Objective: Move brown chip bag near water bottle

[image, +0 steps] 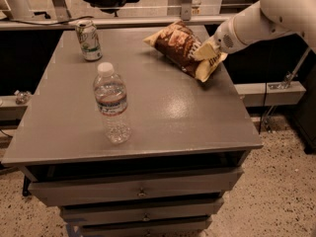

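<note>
The brown chip bag [180,47] has pale yellow ends and rests tilted on the far right part of the grey table [163,117]. My gripper [210,51] comes in from the right on a white arm and is shut on the bag's right end. The water bottle [112,103], clear with a white cap and a blue-and-white label, stands upright at the front left of the table, well away from the bag.
A green-and-white drink can [88,40] stands at the far left corner of the table. Drawers [140,191] sit under the tabletop. A low ledge [269,90] and a cable lie to the right of the table.
</note>
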`<move>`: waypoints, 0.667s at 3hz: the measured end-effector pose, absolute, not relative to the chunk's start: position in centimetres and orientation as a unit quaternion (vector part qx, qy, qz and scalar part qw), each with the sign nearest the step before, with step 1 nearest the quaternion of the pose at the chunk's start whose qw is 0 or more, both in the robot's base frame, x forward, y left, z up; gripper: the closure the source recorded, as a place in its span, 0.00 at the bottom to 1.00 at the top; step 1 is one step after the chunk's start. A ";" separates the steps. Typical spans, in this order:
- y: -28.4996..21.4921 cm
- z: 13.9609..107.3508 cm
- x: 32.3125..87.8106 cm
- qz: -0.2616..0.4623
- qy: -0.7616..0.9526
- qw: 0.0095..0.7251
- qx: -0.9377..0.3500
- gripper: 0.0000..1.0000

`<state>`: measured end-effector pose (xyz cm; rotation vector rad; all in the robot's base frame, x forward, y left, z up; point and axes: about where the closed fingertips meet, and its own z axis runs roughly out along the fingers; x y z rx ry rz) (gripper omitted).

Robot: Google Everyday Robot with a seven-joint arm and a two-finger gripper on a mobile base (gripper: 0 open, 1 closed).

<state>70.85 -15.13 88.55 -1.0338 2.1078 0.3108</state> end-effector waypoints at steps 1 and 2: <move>-14.4 88.8 70.1 0.135 0.822 0.375 -0.407 1.00; -13.3 89.5 68.2 0.159 0.816 0.367 -0.417 1.00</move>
